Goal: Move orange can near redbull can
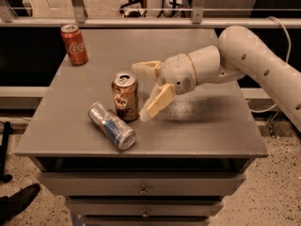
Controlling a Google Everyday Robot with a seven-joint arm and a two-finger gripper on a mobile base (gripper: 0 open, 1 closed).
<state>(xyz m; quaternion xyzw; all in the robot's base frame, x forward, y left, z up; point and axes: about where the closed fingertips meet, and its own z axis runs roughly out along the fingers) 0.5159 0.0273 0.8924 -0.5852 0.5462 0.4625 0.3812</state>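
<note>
The orange can (pixel 125 97) stands upright on the grey table (pixel 197 126), its side dented. The redbull can (pixel 112 125) lies on its side just in front and left of it, almost touching. My gripper (pixel 145 92) is open, just right of the orange can. One finger (pixel 146 68) reaches behind the can's top and the other (pixel 155 103) hangs beside its lower right. Neither finger grips the can.
A red Coca-Cola can (pixel 74 44) stands at the table's far left corner. The table has drawers below its front edge. A rail runs behind the table.
</note>
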